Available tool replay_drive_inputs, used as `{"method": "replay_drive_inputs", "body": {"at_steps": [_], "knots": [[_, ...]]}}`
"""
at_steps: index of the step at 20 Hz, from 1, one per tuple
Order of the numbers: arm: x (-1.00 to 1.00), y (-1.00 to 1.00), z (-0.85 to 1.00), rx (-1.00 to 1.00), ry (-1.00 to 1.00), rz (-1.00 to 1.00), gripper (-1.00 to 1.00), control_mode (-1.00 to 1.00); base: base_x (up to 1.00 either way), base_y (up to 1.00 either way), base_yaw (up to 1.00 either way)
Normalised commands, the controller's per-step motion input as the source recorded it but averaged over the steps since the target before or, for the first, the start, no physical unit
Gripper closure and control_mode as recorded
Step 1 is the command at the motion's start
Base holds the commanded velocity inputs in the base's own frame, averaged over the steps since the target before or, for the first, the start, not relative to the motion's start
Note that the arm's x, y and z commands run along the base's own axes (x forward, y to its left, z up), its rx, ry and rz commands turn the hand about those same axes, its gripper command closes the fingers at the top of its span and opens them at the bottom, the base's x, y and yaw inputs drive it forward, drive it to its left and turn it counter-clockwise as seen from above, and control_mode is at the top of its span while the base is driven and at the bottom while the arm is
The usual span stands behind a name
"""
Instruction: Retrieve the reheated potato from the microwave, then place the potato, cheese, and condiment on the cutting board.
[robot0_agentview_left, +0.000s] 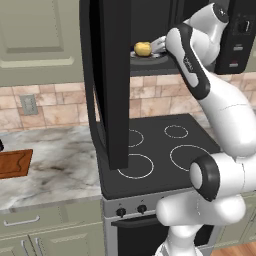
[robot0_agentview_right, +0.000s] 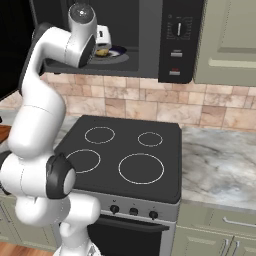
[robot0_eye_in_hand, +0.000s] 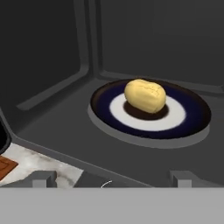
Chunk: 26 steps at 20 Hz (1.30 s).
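Hand view: potato on plate — microwave walls around.

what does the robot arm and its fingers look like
The arm is glossy white with rounded, tube-like links and dark grey to black bands at the joints. One joint ends in a grey cap with a dark rim. The fingers are small, dark grey, blocky tips. No cables show.

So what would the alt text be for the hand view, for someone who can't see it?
A yellow potato sits on a dark blue and white plate inside the open microwave, seen from just outside its opening. The open gripper has its two dark fingertips at the bottom, short of the potato.
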Motion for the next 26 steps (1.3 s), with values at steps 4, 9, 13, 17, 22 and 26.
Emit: {"method": "replay_drive_inputs", "body": {"at_steps": [4, 9, 13, 17, 22, 26], "knots": [[0.42, 0.0, 0.0, 0.0, 0.0, -0.05, -1.0, -1.0, 0.0, 0.0, 0.0], [0.36, 0.0, 0.0, 0.02, 0.02, 0.0, -1.0, -1.0, 0.0, 0.0, 0.0], [0.28, 0.0, 0.0, 0.03, 0.01, 0.0, -1.0, -1.0, 0.0, 0.0, 0.0], [0.28, -0.02, 0.0, 0.0, 0.0, 0.0, -1.0, -1.0, 0.0, 0.0, 0.0], [0.23, -0.03, -0.01, 0.0, 0.0, 0.0, -1.0, -1.0, 0.0, 0.0, 0.0], [0.18, -0.03, -0.03, 0.0, 0.01, 0.0, -1.0, -1.0, 0.0, 0.0, 0.0]]}}
